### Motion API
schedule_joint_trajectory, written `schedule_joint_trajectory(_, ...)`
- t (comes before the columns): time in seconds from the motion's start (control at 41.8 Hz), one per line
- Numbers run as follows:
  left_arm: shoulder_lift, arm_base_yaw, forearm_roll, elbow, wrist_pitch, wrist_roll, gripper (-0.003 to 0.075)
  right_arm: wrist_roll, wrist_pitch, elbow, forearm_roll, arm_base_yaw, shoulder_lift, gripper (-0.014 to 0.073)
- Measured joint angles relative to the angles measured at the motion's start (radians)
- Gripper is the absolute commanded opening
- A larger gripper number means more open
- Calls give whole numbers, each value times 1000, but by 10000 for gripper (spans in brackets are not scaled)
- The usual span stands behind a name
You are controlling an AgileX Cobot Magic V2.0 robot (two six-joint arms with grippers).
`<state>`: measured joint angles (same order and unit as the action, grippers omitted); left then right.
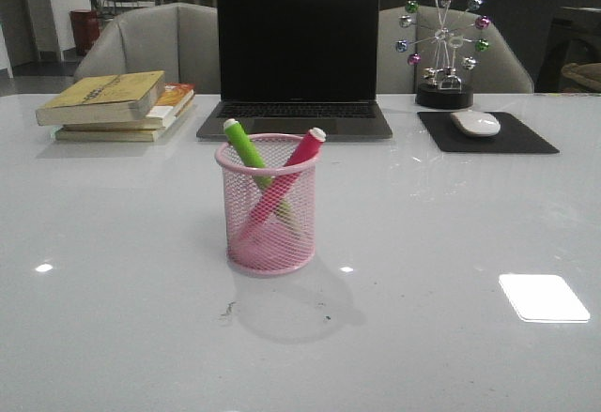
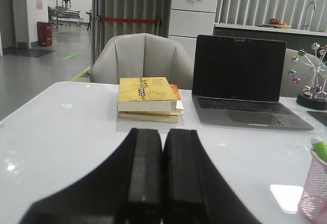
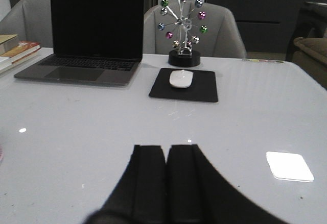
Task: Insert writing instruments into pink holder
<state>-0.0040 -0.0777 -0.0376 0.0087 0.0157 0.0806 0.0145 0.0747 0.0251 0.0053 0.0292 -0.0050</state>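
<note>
You have the holder (image 1: 267, 207) standing upright on the table (image 1: 451, 243), just in front of the laptop (image 1: 297, 60). Both pens are inside it: the green pen (image 1: 246, 148) leans with its white tip over the rim toward the books (image 1: 117, 104), and the red pen (image 1: 291, 173) leans the other way, its tip toward the mouse (image 1: 476, 123). The two cross inside the mesh.

Your left gripper (image 2: 163, 170) is clenched, its fingers (image 2: 145, 173) pressed together with nothing between them; from its camera you see only the holder's edge and the green tip at the side, well apart from the fingers. Your right gripper (image 3: 166, 175) is clenched too, empty, above bare table on the mouse's side of the holder.

To the right of the laptop, a mousepad (image 1: 486, 132) carries the mouse, and a ball ornament (image 1: 443, 46) stands just behind it
</note>
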Motion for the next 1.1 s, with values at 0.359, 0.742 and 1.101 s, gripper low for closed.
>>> schedule_joint_trajectory(0.359, 0, 0, 0, 0, -2, 0, 93, 0, -67, 4, 2, -31, -5, 58)
schedule_joint_trajectory(0.742, 0, 0, 0, 0, -2, 0, 93, 0, -67, 4, 18, -39, -5, 58)
schedule_joint_trajectory(1.101, 0, 0, 0, 0, -2, 0, 93, 2, -67, 4, 18, -39, -5, 58)
